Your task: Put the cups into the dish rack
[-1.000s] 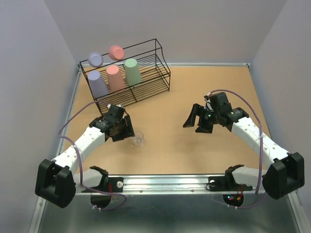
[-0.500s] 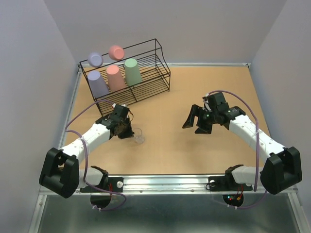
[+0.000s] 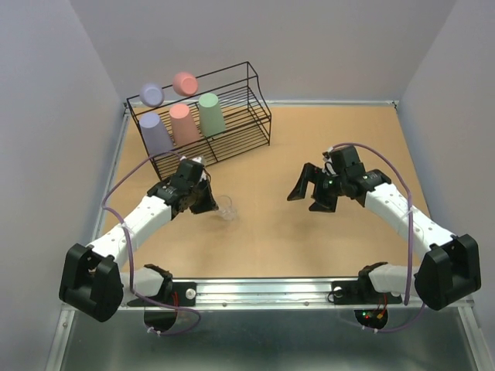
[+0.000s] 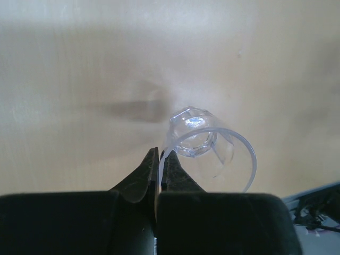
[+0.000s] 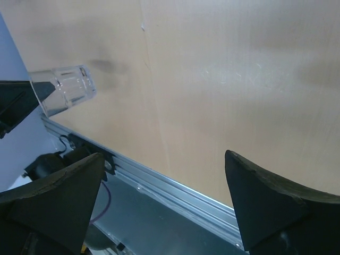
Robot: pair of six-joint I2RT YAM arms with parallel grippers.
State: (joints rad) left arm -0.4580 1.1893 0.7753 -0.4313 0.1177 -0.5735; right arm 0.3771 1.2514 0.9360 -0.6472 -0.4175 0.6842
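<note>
Since the clear cup, tilted over the table short of the rack, is pinched only at its thin rim by the left gripper, it may be dropped or cracked, while the right gripper is held spread, empty.

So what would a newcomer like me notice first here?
Probably the black wire dish rack at the far left corner, with five pastel cups in pink, lavender and green sitting in it. Nearer, the left arm's jaws pinch the rim of a small clear cup, tilted, while the right arm's jaws hang wide open, holding nothing.
</note>
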